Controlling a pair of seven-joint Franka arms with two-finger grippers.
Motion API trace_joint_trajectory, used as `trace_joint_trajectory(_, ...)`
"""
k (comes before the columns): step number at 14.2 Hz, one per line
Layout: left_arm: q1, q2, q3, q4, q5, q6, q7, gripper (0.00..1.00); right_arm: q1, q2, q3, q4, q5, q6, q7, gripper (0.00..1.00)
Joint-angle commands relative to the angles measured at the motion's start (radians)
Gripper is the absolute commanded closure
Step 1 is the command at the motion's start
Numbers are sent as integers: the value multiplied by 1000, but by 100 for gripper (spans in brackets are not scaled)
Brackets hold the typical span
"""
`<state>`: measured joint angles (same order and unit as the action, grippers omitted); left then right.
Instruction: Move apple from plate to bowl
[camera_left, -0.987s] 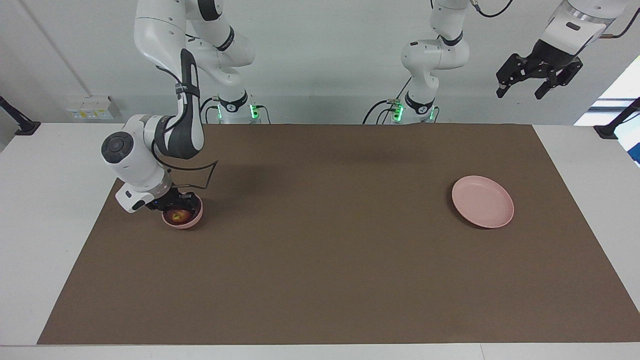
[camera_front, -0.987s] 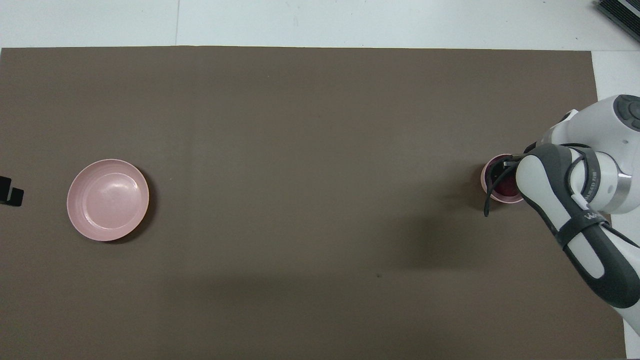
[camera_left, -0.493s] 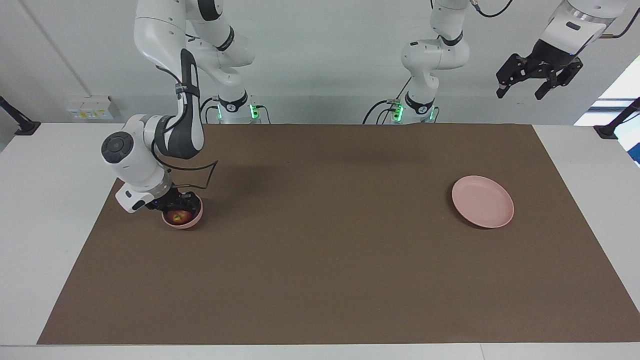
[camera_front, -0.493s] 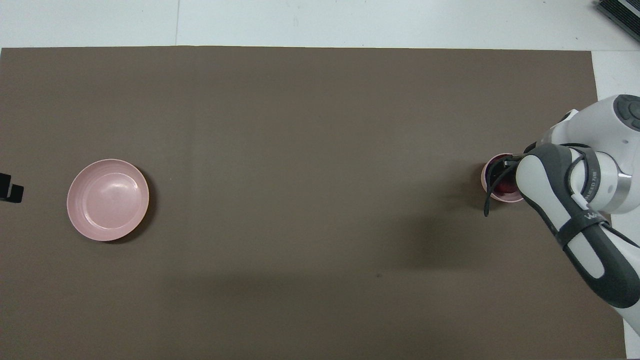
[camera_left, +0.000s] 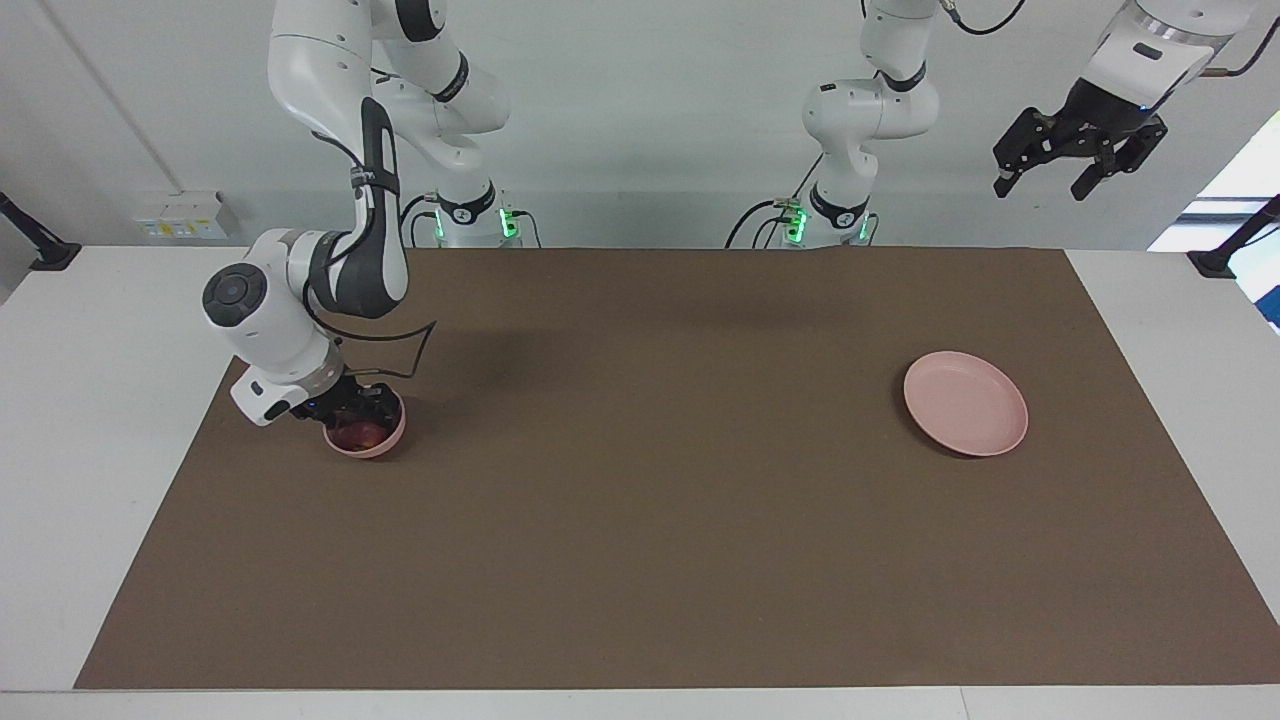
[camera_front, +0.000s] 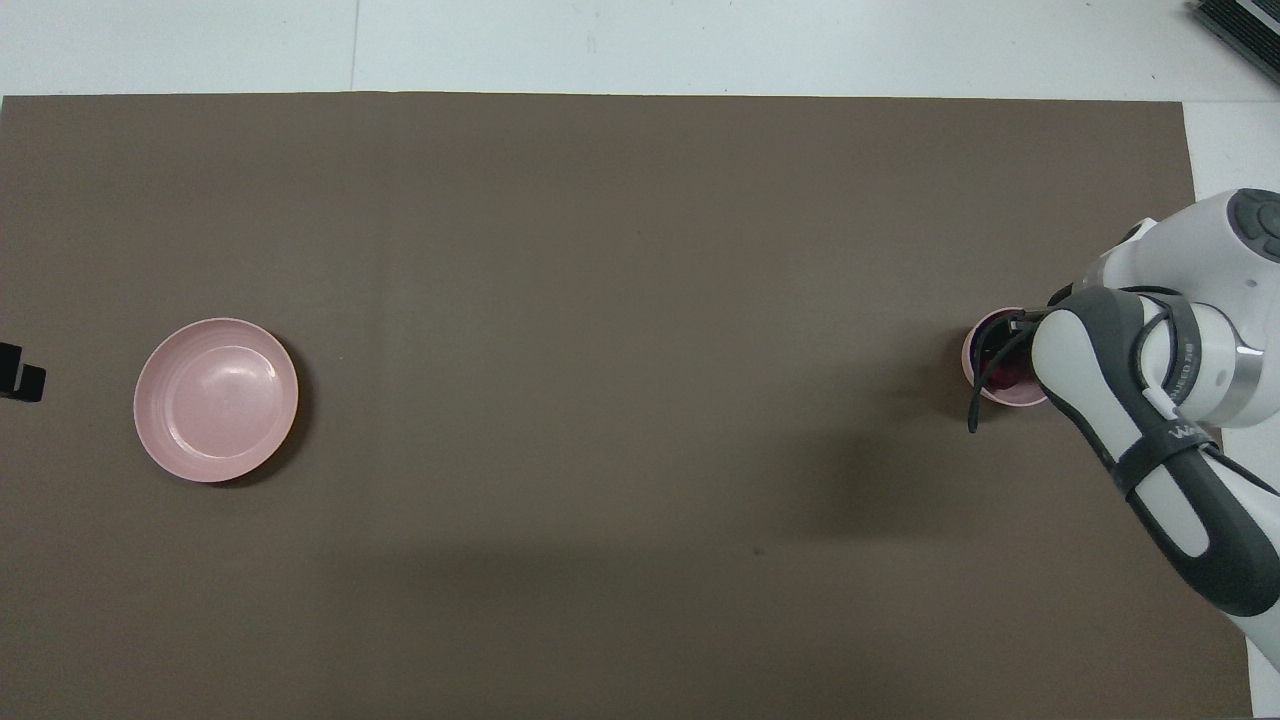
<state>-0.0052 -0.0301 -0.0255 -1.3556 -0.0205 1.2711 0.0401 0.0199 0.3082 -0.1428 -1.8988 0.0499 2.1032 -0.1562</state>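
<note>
From my station I see the small round dark red apple (camera_left: 362, 433) lying inside the small deep pale pink bowl (camera_left: 385, 445), which sits on the brown mat (camera_left: 660, 520) at the right arm's end of the white table (camera_left: 100, 420). The right claw (camera_left: 352, 407) is down at the bowl's rim on the side nearer the robots, its black fingers reaching in just above the fruit; I cannot tell whether they are apart or closed on the apple, since the wrist and the rim hide the tips. From overhead, the right arm's grey-and-white forearm (camera_front: 1150, 420) covers only the right part of the bowl (camera_front: 975, 375), and only a dark red sliver of the apple (camera_front: 1005, 375) shows beside a looping black cable (camera_front: 975, 400).

The flat round pale pink plate (camera_left: 965, 402) lies bare on the mat at the left arm's end of the table, well apart from the bowl. The left claw (camera_left: 1047, 180) hangs high in the air with its fingers spread and nothing between them; this arm waits. In the overhead view only its dark tips (camera_front: 18, 372) show at the frame's edge, near the plate (camera_front: 216, 399).
</note>
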Motion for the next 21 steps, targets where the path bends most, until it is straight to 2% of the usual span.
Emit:
trace_joint_trajectory(1,10,-14,-7,-10,10,17,4,0,-5,-17,9,13,-1,-12,18,0)
trace_joint_trajectory(5,10,-14,-2,-10,10,4,-3,0,-5,-69,12,70,-1,-120,20,0)
trace_joint_trajectory(10,10,-14,-2,-10,10,2,-3,0,14,-175,14,73,-18,-183,24,0)
trace_joint_trajectory(13,10,-14,-1,-10,10,4,-5,0,20,-227,15,89,-38,-216,87,0)
trace_joint_trajectory(21,10,-14,-1,-10,10,2,-5,0,14,-273,8,345,-48,-517,150,0)
